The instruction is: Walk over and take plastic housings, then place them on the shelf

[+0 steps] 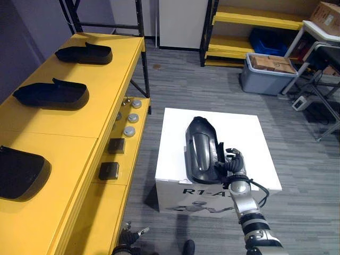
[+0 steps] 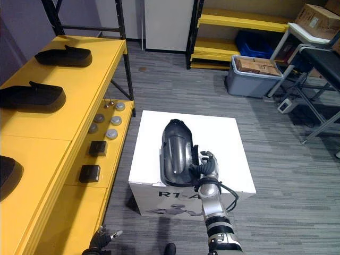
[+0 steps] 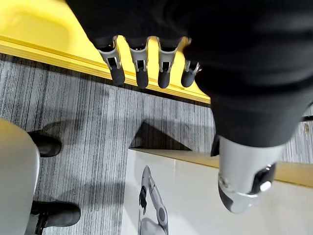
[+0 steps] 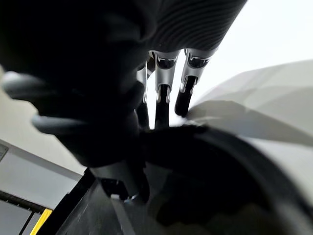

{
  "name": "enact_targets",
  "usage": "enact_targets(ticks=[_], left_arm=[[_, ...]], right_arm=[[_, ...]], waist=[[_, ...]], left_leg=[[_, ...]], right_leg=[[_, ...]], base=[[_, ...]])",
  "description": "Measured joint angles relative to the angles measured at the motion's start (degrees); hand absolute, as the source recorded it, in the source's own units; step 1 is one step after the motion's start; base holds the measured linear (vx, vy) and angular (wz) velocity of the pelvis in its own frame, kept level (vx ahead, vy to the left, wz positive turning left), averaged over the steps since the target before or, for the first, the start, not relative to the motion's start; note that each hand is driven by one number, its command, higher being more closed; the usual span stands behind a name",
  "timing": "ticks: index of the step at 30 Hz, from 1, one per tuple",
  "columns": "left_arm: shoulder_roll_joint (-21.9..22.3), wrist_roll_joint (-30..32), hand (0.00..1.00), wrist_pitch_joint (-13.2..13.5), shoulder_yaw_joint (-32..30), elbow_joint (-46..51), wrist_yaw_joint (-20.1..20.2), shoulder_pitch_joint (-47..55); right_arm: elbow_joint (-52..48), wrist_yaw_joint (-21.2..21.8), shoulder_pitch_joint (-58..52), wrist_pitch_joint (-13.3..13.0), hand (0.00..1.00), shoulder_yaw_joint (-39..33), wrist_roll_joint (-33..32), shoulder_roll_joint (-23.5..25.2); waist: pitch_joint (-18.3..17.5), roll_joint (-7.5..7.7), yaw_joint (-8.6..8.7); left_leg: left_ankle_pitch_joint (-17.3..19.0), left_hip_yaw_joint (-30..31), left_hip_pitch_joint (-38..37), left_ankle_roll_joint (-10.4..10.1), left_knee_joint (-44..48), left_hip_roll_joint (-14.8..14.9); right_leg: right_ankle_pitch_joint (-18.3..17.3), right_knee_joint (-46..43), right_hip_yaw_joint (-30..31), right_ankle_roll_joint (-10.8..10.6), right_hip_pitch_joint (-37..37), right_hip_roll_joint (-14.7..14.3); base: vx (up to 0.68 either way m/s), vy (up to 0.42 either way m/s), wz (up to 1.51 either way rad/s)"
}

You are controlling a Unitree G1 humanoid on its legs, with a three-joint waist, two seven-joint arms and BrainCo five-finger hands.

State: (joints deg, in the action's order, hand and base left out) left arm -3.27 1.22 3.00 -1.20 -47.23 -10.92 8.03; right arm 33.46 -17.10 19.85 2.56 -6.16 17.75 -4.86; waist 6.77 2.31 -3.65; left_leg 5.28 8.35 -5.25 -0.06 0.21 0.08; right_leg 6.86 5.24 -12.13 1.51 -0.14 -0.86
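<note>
1. On top of white box (image 1: 249, 133), near its front right edge: right hand (image 1: 232, 162) closed on rim of plastic housing (image 1: 199, 149), fingers curled over the outer side
2. From right wrist view: fingers (image 4: 164, 93) down past the dark rim against the white top, thumb (image 4: 122, 188) on the other side of the rim, inside the shell; rim pinched between them
3. Housing black and glossy, lying hollow side up along the box top, narrow end pointing away from the robot, resting on the box
4. Low at the robot's left, beside front edge of yellow shelf (image 1: 106, 90): left hand (image 3: 140, 66), fingers loosely extended, holding nothing, touching nothing
5. Along the shelf top, well apart in a row: three more black housings (image 1: 85, 53) (image 1: 52, 94) (image 1: 21, 172)
6. On the lower yellow ledge between shelf and box: round silver discs (image 1: 129, 130) and two dark blocks (image 1: 116, 145) (image 1: 108, 170)
7. Strip of grey floor between box and shelf
8. Farther back on the floor: grey tote (image 1: 265, 79) with cardboard boxes inside, in front of a second yellow rack (image 1: 255, 18)
9. Eye views: whole layout, housing full length. Right wrist view: finger and thumb placement on the rim. Left wrist view: side of the white box next to the yellow edge
</note>
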Motion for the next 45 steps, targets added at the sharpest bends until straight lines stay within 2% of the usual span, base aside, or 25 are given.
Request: enact_targets(ticks=[3, 11, 15, 24, 28, 30, 36, 41, 45], left_arm=[[-0.1, 0.0, 0.00, -0.2, 0.0, -1.3, 0.0, -1.0], [-0.3, -0.1, 0.00, -0.3, -0.2, -0.9, 0.0, -1.5], [0.0, -1.2, 0.00, -0.3, -0.9, 1.9, 0.0, -0.8], [1.3, -2.3, 0.00, 0.5, -2.8, 25.8, -0.3, 3.3], [3.7, -2.3, 0.00, 1.1, -4.0, 36.5, -1.1, 4.3], [4.6, -2.3, 0.00, 1.6, -3.7, 42.0, -1.3, 4.1], [4.7, -2.4, 0.00, 3.1, 2.7, 51.1, -1.3, 3.6], [4.6, -7.6, 0.00, 3.4, 9.4, 51.7, -0.5, -1.2], [4.3, -11.3, 0.00, 3.4, 11.7, 51.7, -0.1, -4.2]], right_arm=[[0.3, 0.3, 0.4, 0.0, 1.00, -0.4, -3.0, 0.0], [-0.4, 2.5, 0.1, 0.2, 1.00, 1.2, -2.7, 0.3], [-5.4, 3.0, -2.3, 0.6, 1.00, 2.3, -2.7, 0.9], [-22.5, 0.9, -9.0, 0.7, 1.00, 1.8, -2.6, 2.9], [-29.1, -0.7, -9.5, 0.6, 1.00, 1.7, -2.5, 3.2], [-32.7, -1.1, -9.5, -0.3, 1.00, 1.8, -2.4, 3.7], [-37.5, -1.9, -10.8, -2.5, 1.00, 4.5, -1.4, 5.2], [-37.7, -0.9, -10.8, -3.6, 1.00, 10.8, -1.4, 5.2], [-38.8, 0.5, -10.7, -3.8, 1.00, 15.3, 0.4, 4.7]], waist=[[0.0, 0.05, 0.03], [-0.3, 0.76, 0.00], [-0.3, 0.75, -0.09], [-0.3, 0.74, -0.26], [-0.3, 0.69, -0.16], [-0.3, 0.63, -0.16], [-0.7, 0.01, -0.15], [-1.3, -1.04, -0.12], [-1.5, -1.36, 0.02]], left_leg=[[0.0, -0.1, 0.0, 0.0, -0.1, 0.1], [0.1, -0.4, -0.1, -0.2, 0.0, 0.0], [0.2, -0.3, -0.1, -0.3, 0.2, 0.0], [0.2, -0.1, 1.0, -0.3, 1.2, -0.2], [0.1, -0.1, 1.0, -0.2, 1.8, -0.3], [0.1, -0.1, 0.9, -0.2, 1.9, -0.3], [0.1, 0.0, 0.3, -0.2, 2.0, -0.3], [0.1, -0.2, 0.0, -0.2, 2.1, -0.2], [0.1, -0.4, 0.0, -0.2, 2.3, -0.2]], right_leg=[[-0.1, -0.2, 0.1, 0.0, 0.0, -0.1], [-0.1, -0.2, 0.4, 0.0, 0.0, 0.0], [-0.1, -0.3, 0.4, 0.0, 0.0, 0.0], [-0.1, -0.3, 0.4, 0.0, -0.7, 0.1], [-0.1, -0.3, 0.5, 0.0, -0.4, 0.1], [-0.1, -0.3, 0.4, 0.0, -0.2, 0.1], [-0.1, -0.3, 0.4, 0.1, 0.3, 0.1], [0.1, -0.3, 0.5, 0.3, 0.6, 0.0], [0.3, -0.3, 0.7, 0.6, 0.7, 0.0]], base=[[0.04, -0.005, -0.01], [0.02, 0.004, -0.02], [0.00, 0.000, 0.00], [0.00, 0.000, 0.00], [0.00, 0.000, 0.00], [0.00, 0.000, 0.00], [0.00, 0.000, 0.00], [0.00, 0.000, 0.00], [-0.01, -0.003, -0.03]])
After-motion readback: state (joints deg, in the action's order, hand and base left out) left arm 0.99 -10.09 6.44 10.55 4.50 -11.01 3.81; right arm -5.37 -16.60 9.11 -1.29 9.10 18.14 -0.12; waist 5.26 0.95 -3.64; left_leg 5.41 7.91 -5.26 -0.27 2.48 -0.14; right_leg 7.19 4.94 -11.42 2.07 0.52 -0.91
